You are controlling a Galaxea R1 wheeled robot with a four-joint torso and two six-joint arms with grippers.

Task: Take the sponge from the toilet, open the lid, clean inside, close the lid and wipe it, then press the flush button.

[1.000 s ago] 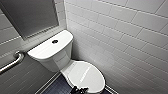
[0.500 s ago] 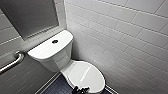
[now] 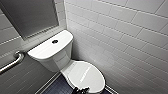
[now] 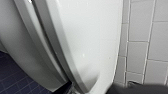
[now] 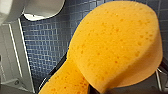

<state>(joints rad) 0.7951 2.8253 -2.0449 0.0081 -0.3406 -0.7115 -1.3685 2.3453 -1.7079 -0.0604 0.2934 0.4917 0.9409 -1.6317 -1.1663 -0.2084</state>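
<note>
— Where is the sponge?

— We see the sponge (image 5: 112, 42) very close in our right wrist view. It is orange and full of little holes. Our right gripper (image 5: 100, 87) has it clamped tight. Behind it is the blue floor (image 5: 45, 42) with its tiny squares.

— And the toilet?

— The toilet (image 3: 57, 60) stands in the corner, next to the white tiled wall (image 3: 125, 37). The lid (image 3: 86, 76) is down flat. The flush button (image 3: 55, 41) is a dark dot in the middle of the tank top. A shiny grab bar (image 3: 11, 62) is on the other wall.

— What about our other arm?

— Our left gripper (image 3: 80, 90) is at the front edge of the lid. It is wide open. In our left wrist view the lid looks big and white.
</note>
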